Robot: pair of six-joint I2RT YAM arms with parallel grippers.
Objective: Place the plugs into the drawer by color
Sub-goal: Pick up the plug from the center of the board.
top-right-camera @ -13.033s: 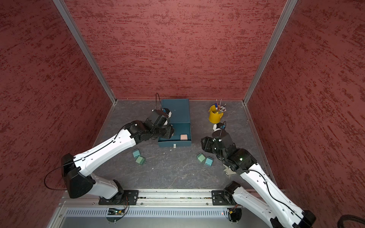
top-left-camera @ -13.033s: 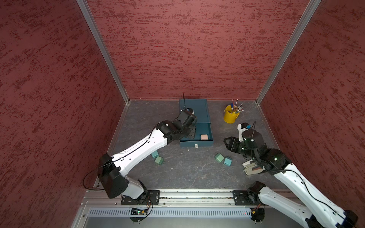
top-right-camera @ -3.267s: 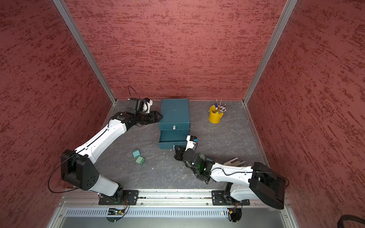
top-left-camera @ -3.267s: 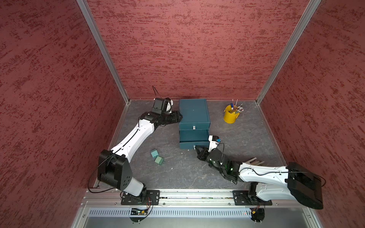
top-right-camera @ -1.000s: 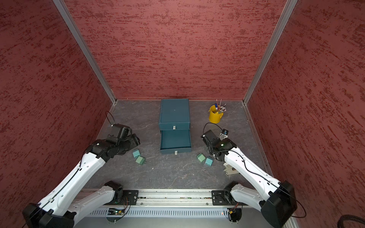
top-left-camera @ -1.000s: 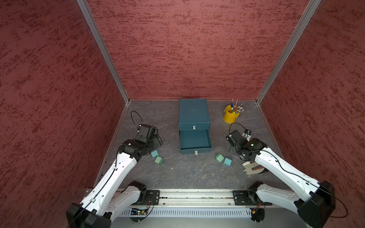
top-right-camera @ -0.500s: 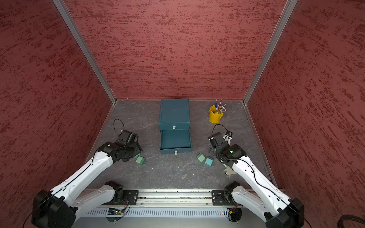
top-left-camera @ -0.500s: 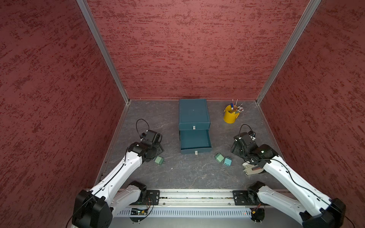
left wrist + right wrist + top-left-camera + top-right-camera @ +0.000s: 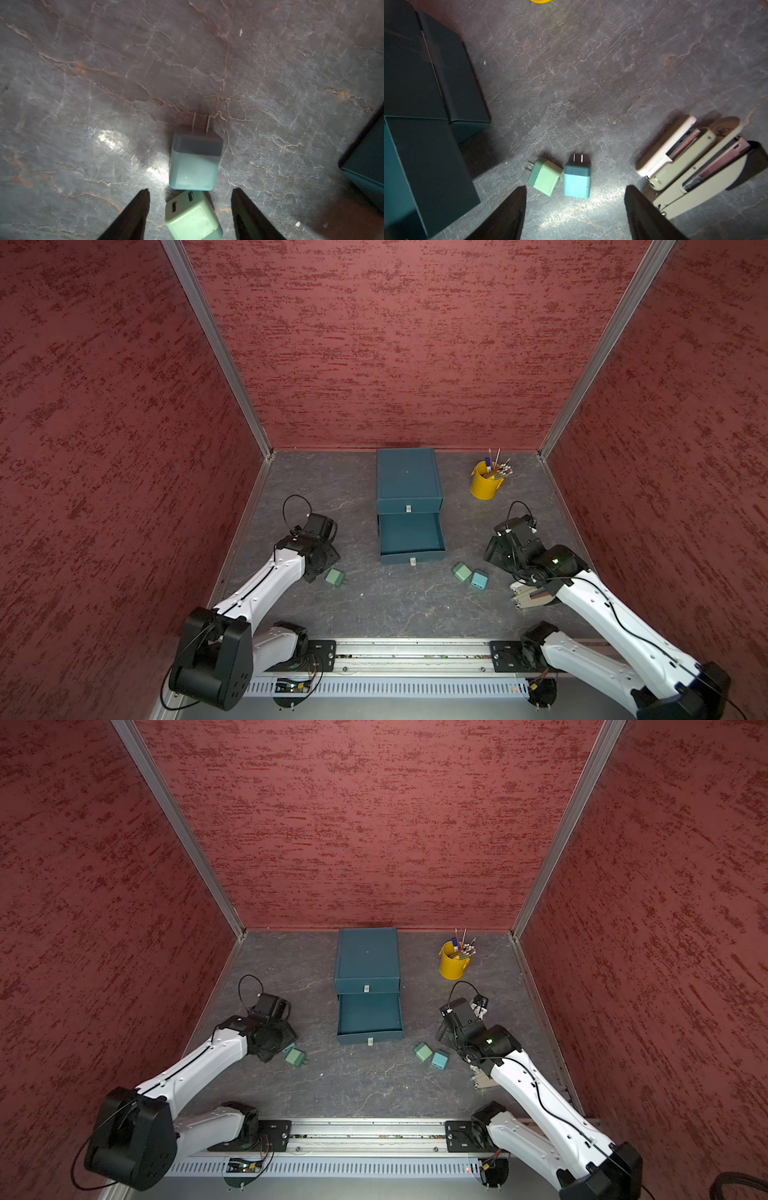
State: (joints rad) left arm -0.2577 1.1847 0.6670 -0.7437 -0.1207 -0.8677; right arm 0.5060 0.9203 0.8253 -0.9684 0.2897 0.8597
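The dark teal drawer chest (image 9: pixel 407 481) stands at the back, its lower drawer (image 9: pixel 411 537) pulled out with nothing showing inside. My left gripper (image 9: pixel 190 189) is open, low over a mint green plug (image 9: pixel 193 216) lying between its fingers without touching them. A teal-blue plug (image 9: pixel 194 162) lies just beyond it, prongs pointing away. In a top view only the green one (image 9: pixel 334 577) shows beside the left gripper (image 9: pixel 322 560). My right gripper (image 9: pixel 575 186) is open above the floor, near another green plug (image 9: pixel 545 179) and a teal-blue plug (image 9: pixel 577 180).
A yellow pen bucket (image 9: pixel 484 483) stands at the back right. Two beige staplers (image 9: pixel 691 166) lie beside the right gripper's outer finger, under the right forearm (image 9: pixel 582 597). Red walls close in three sides, and a metal rail (image 9: pixel 411 655) runs along the front.
My left gripper has moved back and left and now covers the left teal-blue plug in the top views. The right gripper has drawn back slightly towards the staplers.
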